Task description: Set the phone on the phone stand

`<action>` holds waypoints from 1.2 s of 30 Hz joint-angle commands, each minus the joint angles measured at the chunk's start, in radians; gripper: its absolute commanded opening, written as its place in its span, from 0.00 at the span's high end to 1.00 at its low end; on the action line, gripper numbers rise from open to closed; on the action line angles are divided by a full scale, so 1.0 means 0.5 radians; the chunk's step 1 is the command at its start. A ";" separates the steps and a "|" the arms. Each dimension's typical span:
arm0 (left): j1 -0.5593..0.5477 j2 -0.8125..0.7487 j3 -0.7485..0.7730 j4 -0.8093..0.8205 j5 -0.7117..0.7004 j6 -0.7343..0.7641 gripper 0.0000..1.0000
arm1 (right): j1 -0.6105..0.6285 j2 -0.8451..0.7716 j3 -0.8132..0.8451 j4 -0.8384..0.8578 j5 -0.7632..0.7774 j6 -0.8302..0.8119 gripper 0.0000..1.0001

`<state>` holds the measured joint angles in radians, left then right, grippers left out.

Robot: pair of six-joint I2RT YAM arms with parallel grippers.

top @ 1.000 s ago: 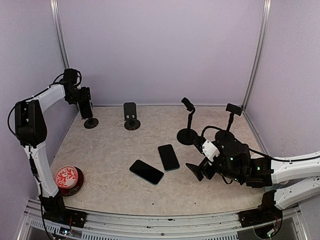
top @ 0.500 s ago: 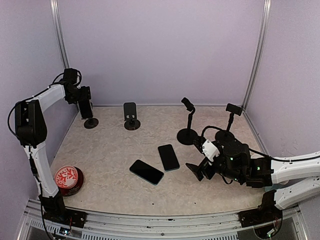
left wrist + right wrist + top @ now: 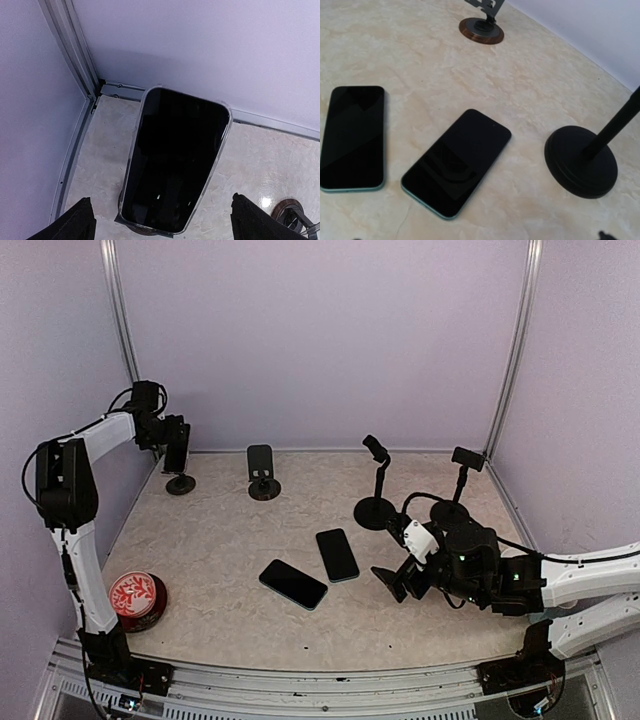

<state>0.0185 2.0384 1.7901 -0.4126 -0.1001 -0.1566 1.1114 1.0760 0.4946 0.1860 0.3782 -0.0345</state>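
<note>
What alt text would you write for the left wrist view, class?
A dark-screened phone rests tilted on a stand by the back corner. The left end effector is open, fingertips either side, clear of the phone.

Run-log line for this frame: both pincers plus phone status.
left pincer: open, straddling phone | phone: leaning on stand, far-left corner | right pincer: open, low near two flat phones

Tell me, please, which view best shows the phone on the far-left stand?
Left wrist view: the phone dominates the frame, screen and edges clear. Top view shows it tiny and distant; right wrist view misses it.
</note>
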 commanded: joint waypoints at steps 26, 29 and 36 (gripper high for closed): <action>0.020 -0.048 -0.364 0.294 -0.056 0.049 0.01 | -0.007 0.093 0.092 0.042 -0.027 -0.008 0.00; 0.033 -0.023 -0.368 0.321 -0.044 0.072 0.01 | -0.005 0.109 0.100 0.041 -0.034 -0.005 0.00; 0.067 0.030 -0.409 0.442 0.028 0.127 0.01 | -0.005 0.138 0.120 0.033 -0.036 -0.005 0.00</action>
<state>0.0395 2.0361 1.6047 -0.2562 -0.1200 -0.1249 1.1114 1.1332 0.5159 0.1860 0.3664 -0.0360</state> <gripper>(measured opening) 0.987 0.999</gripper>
